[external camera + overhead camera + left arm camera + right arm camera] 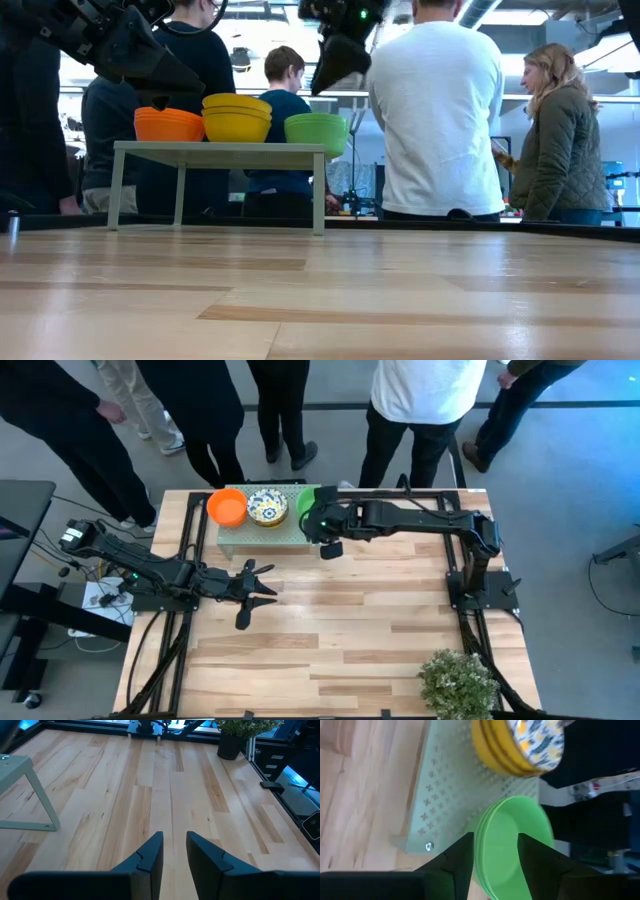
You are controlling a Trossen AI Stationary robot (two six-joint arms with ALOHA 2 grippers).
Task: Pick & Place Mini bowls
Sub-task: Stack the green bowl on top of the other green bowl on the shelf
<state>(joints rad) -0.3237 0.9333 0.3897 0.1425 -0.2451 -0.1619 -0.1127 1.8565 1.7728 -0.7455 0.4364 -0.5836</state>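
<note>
Pale green stand [262,532] at table's [350,640] far edge; plant [457,682]; people [435,110] behind.

Pale wood-plank table [350,620] with matt grain, smooth glossy green bowls [512,845], pale green perforated metal stand [450,795], matt dark plastic-looking gripper fingers [150,862]

Both arms are dark, near-black, built of chunky jointed segments. The left arm [150,570] carries black cables along its length and a small green light near its base; its gripper [174,862] ends in two flat, angular dark fingers [150,860] with stepped inner edges. The right arm [420,518] has a green-lit wrist, and its gripper [495,860] shows the same angular dark fingers [540,862].
</note>
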